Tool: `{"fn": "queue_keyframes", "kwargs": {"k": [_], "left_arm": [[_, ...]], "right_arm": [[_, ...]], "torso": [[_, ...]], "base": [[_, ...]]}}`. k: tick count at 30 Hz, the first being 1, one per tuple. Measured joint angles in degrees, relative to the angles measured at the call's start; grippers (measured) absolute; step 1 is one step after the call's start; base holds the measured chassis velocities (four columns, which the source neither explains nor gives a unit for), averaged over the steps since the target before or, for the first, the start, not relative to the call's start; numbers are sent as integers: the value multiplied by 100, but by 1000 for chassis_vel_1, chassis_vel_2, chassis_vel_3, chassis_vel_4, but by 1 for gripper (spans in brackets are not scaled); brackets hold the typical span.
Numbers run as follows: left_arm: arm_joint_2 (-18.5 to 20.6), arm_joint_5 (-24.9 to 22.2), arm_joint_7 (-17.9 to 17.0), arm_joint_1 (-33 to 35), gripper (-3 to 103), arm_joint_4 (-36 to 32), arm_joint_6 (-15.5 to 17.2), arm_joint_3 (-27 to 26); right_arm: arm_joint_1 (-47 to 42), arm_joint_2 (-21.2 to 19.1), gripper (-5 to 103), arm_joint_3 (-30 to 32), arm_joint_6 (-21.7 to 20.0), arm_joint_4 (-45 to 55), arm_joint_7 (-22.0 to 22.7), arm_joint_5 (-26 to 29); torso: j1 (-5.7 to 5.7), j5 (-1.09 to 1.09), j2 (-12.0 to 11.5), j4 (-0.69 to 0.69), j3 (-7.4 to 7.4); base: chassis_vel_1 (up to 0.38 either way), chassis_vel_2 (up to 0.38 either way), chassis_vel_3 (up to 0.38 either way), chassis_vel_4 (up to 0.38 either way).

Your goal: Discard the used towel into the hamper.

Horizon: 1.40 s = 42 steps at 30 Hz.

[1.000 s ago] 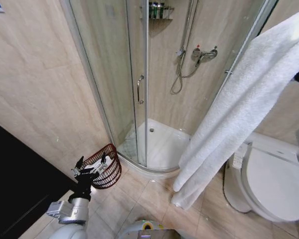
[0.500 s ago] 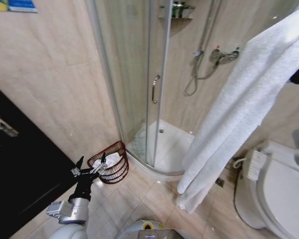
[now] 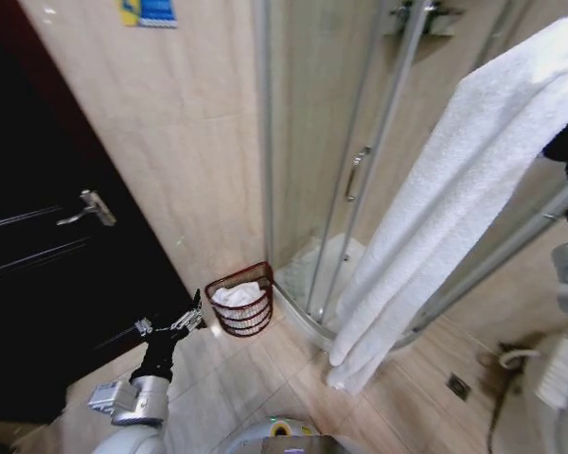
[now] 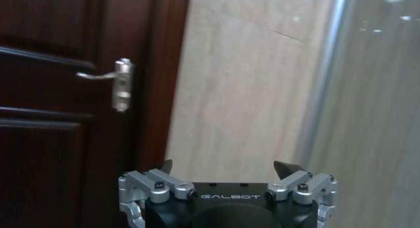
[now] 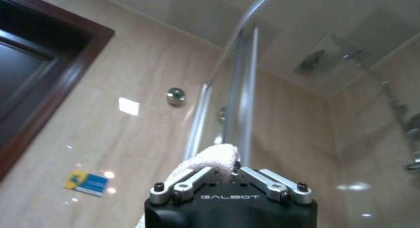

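Note:
The used towel (image 3: 454,199) is long and white and hangs from the upper right down to just above the floor tiles. In the right wrist view my right gripper (image 5: 228,170) is shut on a fold of the towel (image 5: 200,164), held high. The hamper (image 3: 251,323), a small reddish-brown wire basket with some white cloth in it, stands on the floor against the wall beside the shower cabin. My left gripper (image 3: 170,317) is open and empty, low on the left, a short way short of the hamper, and it faces the wall and door in its own view (image 4: 226,166).
A dark wooden door (image 3: 47,255) with a metal handle (image 3: 90,206) fills the left. The glass shower cabin (image 3: 360,161) stands to the right of the hamper. A toilet's edge (image 3: 563,378) and a floor drain (image 3: 458,385) lie at the right. Bare tiles (image 3: 227,378) lie before the hamper.
The camera has swung left: the door has come into view, the shower and toilet have slid right, and the hamper now sits nearer the centre. Both arms keep their pose.

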Motion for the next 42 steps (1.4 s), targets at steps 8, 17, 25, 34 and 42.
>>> {"fn": "queue_keyframes", "kwargs": {"k": [8,17,25,34,42], "left_arm": [[0,0,0,0,100,0,0,0],[0,0,0,0,100,0,0,0],[0,0,0,0,100,0,0,0],[0,0,0,0,100,0,0,0],[0,0,0,0,100,0,0,0]], "right_arm": [[-5,-16,2,3,-48,-20,-43,0],[86,-150,2,-124,-44,-86,-47,12],[130,-175,2,-329,-5,-95,-52,-10],[114,-149,2,-309,55,-96,-52,-29],[104,-139,2,-295,55,-76,-75,-35]], "torso": [[-2,-5,-3,3,-2],[27,-1,60,1,30],[93,-1,190,2,96],[162,-2,345,3,180],[224,-2,475,3,251]], "base": [[123,115,118,112],[23,21,21,20],[0,0,0,0],[0,0,0,0],[0,0,0,0]]}}
